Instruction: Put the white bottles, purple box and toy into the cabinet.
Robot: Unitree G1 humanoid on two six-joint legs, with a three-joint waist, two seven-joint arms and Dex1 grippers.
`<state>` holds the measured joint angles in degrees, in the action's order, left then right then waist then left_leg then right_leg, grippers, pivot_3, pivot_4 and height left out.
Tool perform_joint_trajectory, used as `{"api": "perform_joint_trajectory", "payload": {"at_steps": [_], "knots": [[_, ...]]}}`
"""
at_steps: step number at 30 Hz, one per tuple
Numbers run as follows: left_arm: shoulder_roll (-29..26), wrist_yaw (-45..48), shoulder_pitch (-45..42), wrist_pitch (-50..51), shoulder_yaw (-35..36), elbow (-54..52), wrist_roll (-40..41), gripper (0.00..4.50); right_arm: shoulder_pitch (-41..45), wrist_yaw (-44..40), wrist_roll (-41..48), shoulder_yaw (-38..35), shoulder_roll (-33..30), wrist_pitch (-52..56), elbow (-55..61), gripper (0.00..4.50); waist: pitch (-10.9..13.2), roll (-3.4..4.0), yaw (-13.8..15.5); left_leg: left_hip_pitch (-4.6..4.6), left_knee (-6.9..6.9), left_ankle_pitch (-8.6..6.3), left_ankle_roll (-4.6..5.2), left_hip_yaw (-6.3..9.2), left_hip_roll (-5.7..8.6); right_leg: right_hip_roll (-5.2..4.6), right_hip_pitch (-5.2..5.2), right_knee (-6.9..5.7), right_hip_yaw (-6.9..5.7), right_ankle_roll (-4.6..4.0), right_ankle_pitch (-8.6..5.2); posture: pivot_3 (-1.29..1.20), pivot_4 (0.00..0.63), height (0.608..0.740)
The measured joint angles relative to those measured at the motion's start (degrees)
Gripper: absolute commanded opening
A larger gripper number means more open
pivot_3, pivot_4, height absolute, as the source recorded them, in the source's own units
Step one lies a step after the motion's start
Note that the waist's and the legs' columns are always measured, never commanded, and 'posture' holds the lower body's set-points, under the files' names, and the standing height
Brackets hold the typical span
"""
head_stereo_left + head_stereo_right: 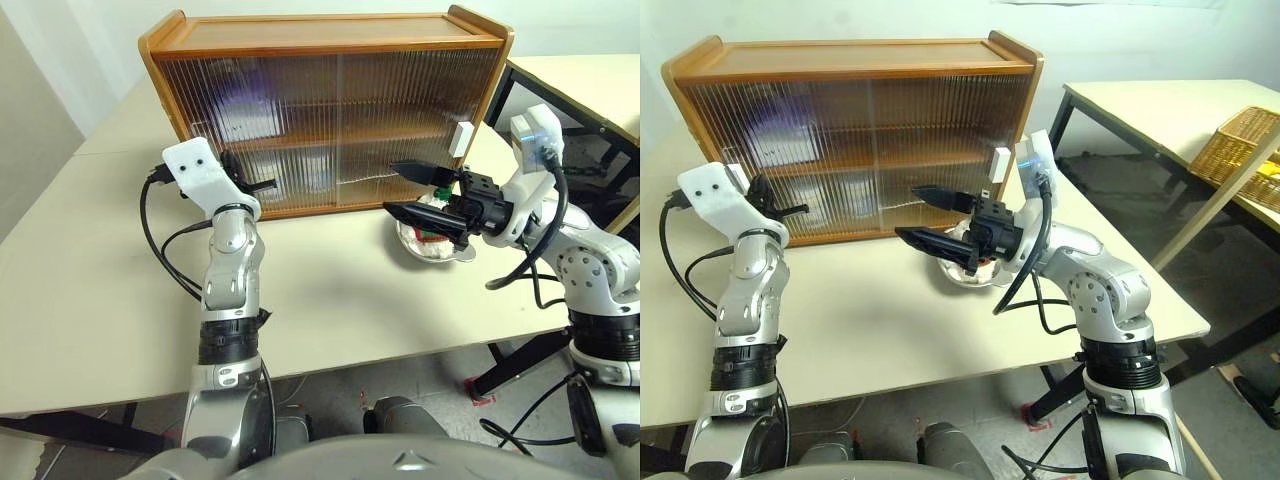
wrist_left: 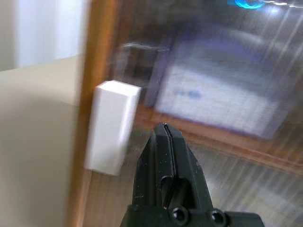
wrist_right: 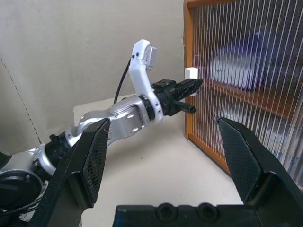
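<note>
Cabinet (image 1: pixel 330 110) of brown wood, ribbed translucent doors; left gripper (image 2: pixel 165 142) together, right gripper (image 1: pixel 410 190) apart.

— Can you read anything from where you stand?

— No. Behind the ribbed doors of the cabinet (image 1: pixel 330 110) the purple box (image 2: pixel 222 94) carries a small blue mark, but it is only a smear through the door.

— And the white handle (image 2: pixel 111 125) on the cabinet's door?

— Blank. No letters or numbers anywhere that I can make out.
</note>
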<state>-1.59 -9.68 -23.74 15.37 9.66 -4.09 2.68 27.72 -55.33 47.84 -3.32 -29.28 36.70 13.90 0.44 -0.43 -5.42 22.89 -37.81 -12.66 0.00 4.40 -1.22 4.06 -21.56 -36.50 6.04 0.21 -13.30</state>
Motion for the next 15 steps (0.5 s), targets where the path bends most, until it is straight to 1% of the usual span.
{"api": "perform_joint_trajectory", "payload": {"at_steps": [2, 5, 8, 9, 10, 13, 15], "knots": [[0.1, 5.0, 1.3, 0.7, -2.3, -2.0, 2.7, 0.65, 0.3, 0.0, -0.2, 0.0, 0.1, -0.1, -0.1, 4.5, 0.0, 0.0, 0.2, 0.0, 0.0, -0.02, -0.04, 0.0, 0.0, 0.0, 0.0, 0.0, 0.0, -0.01, 0.0, -0.14, 0.0, 0.74], [-0.3, 12.2, 2.8, 2.2, -5.4, -4.4, 6.8, 1.61, 0.3, -0.1, -0.4, 0.0, 0.2, -0.2, -0.4, 4.5, 0.0, 0.0, 0.4, 0.01, 0.0, -0.04, -0.07, 0.01, -0.02, 0.0, 0.0, 0.0, 0.0, -0.03, 0.0, -0.14, 0.0, 0.74], [-2.1, 19.9, 3.5, 3.0, -8.6, -6.1, 10.4, 2.76, 0.3, -0.1, -0.7, 0.0, 0.3, -0.2, -0.7, 4.5, 0.0, 0.0, 0.5, 0.01, 0.0, -0.05, -0.09, 0.03, -0.04, -0.01, -0.01, 0.0, 0.01, -0.06, 0.02, -0.14, 0.0, 0.74], [-2.2, 21.6, 3.7, 3.0, -9.2, -6.6, 11.1, 3.06, 0.3, -0.1, -0.7, 0.0, 0.4, -0.2, -0.7, 4.5, 0.0, 0.0, 0.5, 0.01, 0.0, -0.06, -0.1, 0.03, -0.04, -0.01, -0.01, 0.0, 0.01, -0.06, 0.02, -0.14, 0.0, 0.74], [-2.5, 23.6, 4.0, 3.0, -10.0, -6.9, 12.1, 3.45, 0.3, -0.1, -0.7, 0.0, 0.4, -0.2, -0.7, 4.5, 0.0, 0.0, 0.5, 0.01, 0.0, -0.06, -0.11, 0.04, -0.05, -0.01, -0.01, 0.0, 0.01, -0.06, 0.02, -0.14, 0.0, 0.74], [-5.2, 30.8, 4.2, 2.8, -12.4, -7.0, 14.7, 4.47, 0.3, -0.1, -0.9, 0.0, 0.7, -0.4, -0.7, 4.5, 0.0, 0.02, 0.5, -0.01, 0.0, -0.06, -0.11, 0.06, -0.09, 0.0, -0.02, -0.01, 0.02, -0.08, 0.03, -0.15, 0.0, 0.74], [-6.4, 33.9, 4.4, 2.3, -13.4, -7.0, 15.4, 4.47, 0.3, -0.1, -1.0, 0.0, 0.9, -0.4, -0.7, 4.5, 0.0, 0.02, 0.5, 0.0, 0.0, -0.07, -0.11, 0.09, -0.11, -0.01, -0.03, 0.0, 0.02, -0.08, 0.03, -0.15, 0.0, 0.74]]}}
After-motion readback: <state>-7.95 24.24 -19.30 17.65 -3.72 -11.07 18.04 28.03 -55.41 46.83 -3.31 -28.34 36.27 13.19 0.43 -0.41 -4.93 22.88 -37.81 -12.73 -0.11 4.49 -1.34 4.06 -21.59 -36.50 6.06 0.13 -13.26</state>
